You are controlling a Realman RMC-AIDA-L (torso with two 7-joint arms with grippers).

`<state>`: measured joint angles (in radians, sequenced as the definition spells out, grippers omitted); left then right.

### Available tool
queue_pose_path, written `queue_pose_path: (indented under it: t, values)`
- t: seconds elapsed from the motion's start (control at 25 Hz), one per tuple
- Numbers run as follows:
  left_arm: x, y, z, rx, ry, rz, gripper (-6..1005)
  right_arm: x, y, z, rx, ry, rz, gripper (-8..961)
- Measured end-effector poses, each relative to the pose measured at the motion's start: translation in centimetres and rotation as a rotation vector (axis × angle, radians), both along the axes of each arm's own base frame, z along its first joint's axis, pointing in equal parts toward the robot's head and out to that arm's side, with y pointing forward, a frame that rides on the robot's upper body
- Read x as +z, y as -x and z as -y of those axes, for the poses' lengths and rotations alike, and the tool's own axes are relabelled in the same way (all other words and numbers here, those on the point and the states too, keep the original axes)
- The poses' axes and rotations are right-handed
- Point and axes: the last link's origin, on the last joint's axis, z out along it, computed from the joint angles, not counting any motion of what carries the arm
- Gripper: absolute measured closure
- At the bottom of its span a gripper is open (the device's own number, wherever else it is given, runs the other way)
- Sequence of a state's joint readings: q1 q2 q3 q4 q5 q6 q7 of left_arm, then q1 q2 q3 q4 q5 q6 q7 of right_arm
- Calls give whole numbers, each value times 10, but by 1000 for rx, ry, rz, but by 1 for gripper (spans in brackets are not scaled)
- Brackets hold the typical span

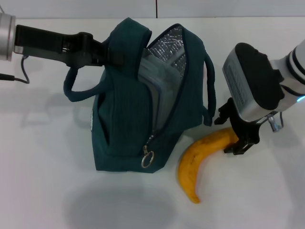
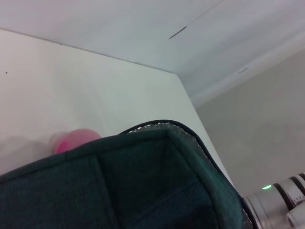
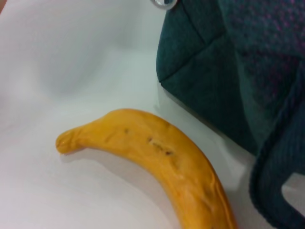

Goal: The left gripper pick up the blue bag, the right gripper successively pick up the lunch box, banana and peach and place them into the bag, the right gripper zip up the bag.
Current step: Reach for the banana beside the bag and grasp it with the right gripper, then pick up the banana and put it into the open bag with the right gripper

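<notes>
Two hands busy: left hand (image 1: 107, 53) clenched on bag (image 1: 128, 119) rim, right hand (image 1: 237, 135) open beside banana (image 1: 200, 160) end at lower right, so lift slow.

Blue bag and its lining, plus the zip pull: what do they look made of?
Blue bag: woven fabric, matte dark teal, soft enough to crease and sag where the left gripper holds it. Lining: looks like quilted metallic foil, silver and shiny with a dimpled pattern. Zip pull: a thin silver ring, probably metal by its glint. The right gripper is at the banana.
</notes>
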<state>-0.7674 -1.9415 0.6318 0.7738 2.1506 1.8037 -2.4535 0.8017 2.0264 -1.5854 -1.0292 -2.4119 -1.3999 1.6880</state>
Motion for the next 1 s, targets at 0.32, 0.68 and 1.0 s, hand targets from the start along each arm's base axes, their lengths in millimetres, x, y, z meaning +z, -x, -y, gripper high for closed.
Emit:
queue_pose_path:
  t: [0.32, 0.68, 1.0]
  values:
    - [0, -1, 0, -8, 0, 0, 961, -8, -2, 0, 7, 2, 6, 229]
    - [0, -1, 0, -8, 0, 0, 961, -10, 2, 4, -9, 19, -9, 371]
    - [0, 1, 1, -4, -1, -1, 961, -1, 6, 13, -39, 76, -24, 519]
